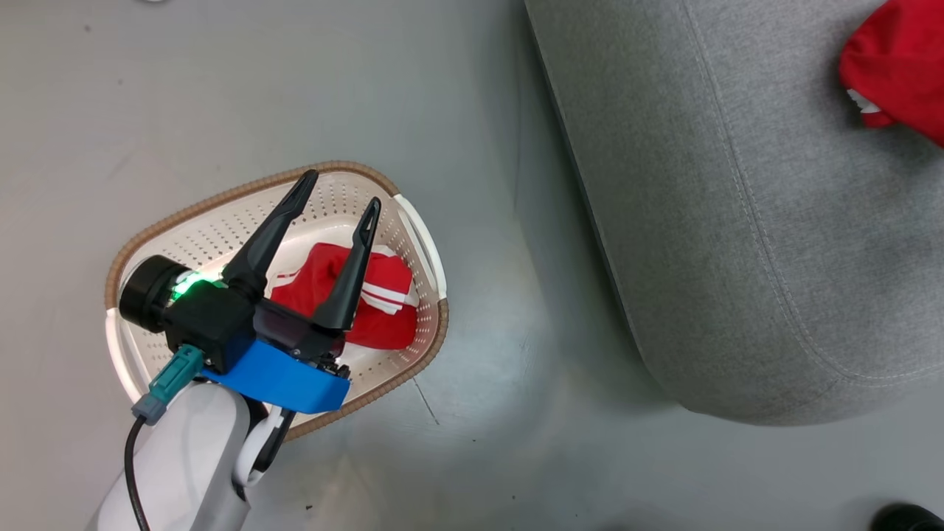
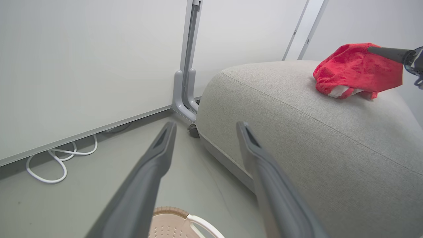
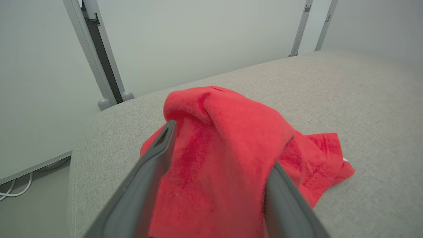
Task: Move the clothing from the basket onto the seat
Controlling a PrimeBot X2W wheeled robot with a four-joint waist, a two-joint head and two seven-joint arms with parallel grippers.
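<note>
So the right gripper (image 3: 221,145) is sitting wide open around the plain red garment (image 3: 224,185), which is bunched up on the seat (image 3: 363,99). The left gripper (image 1: 342,189) is hovering open over the striped garment (image 1: 383,295) lying in the basket (image 1: 243,192).
</note>
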